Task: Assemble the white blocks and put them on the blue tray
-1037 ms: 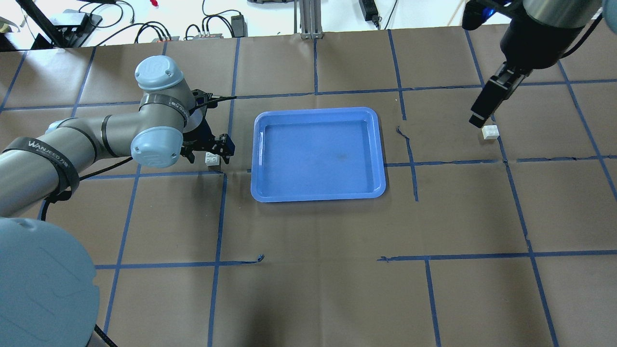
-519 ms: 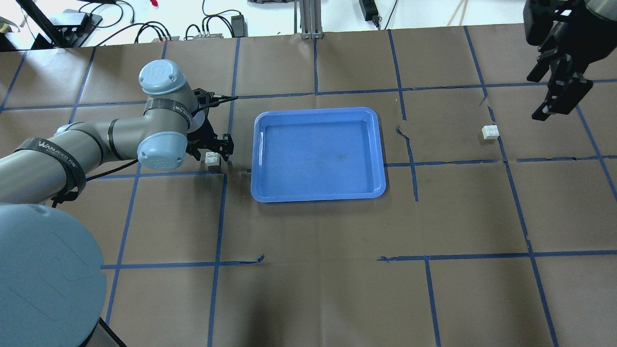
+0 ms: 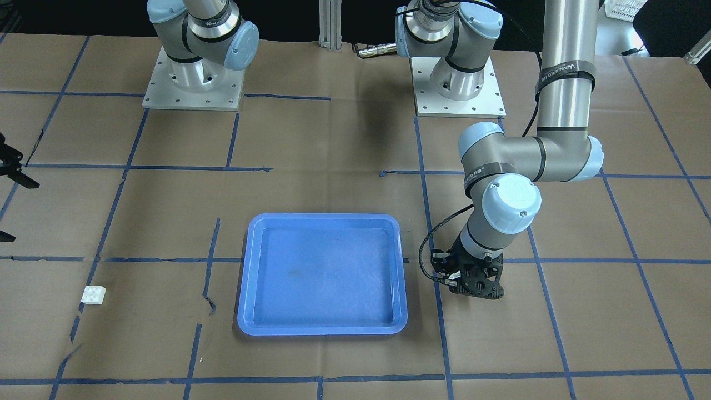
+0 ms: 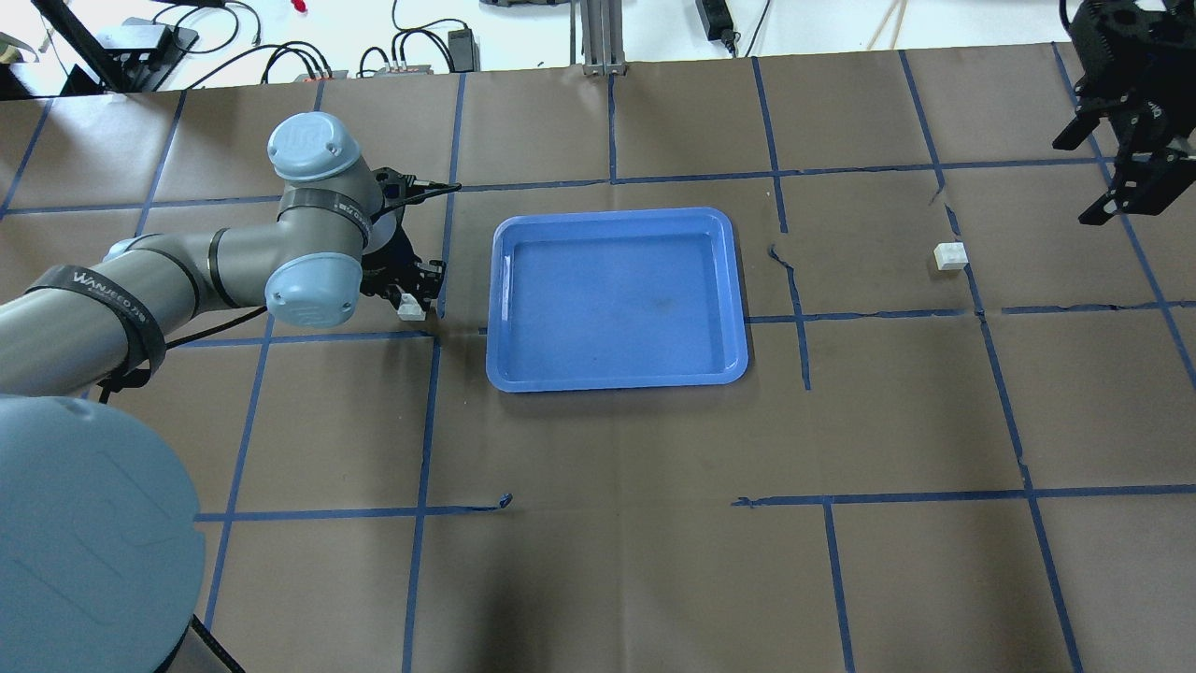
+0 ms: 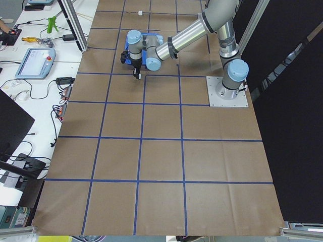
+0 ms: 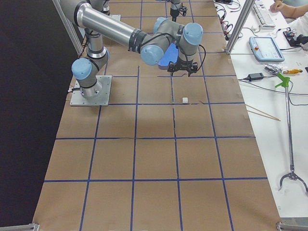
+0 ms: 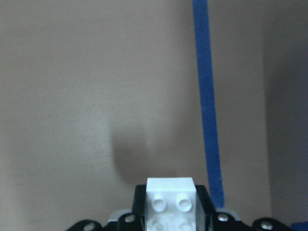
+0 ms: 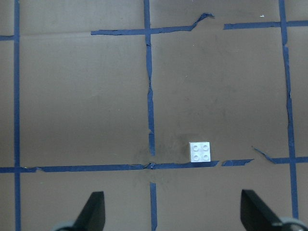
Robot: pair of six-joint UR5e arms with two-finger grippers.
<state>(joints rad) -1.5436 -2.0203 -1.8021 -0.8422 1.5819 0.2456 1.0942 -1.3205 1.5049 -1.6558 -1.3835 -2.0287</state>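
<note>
The blue tray (image 4: 617, 379) lies flat at mid table and also shows in the front view (image 3: 322, 329). My left gripper (image 4: 412, 297) is low over the table just left of the tray, shut on one white block (image 4: 409, 307). The left wrist view shows that block (image 7: 171, 199) between the fingers; in the front view the gripper (image 3: 475, 283) hides it. The second white block (image 4: 951, 255) sits alone on the table far right of the tray, studs up (image 8: 201, 152) (image 3: 93, 294). My right gripper (image 4: 1084, 182) is open, raised and to the right of this block.
Brown paper with a blue tape grid covers the table (image 4: 598, 523). Torn tape strips (image 4: 790, 271) lie between the tray and the right block. Cables and power supplies (image 4: 411, 56) line the far edge.
My left gripper's fingers have closed in on the white block beside the tray. My right gripper has drawn away from the other block, down and to the right, leaving it in place.
</note>
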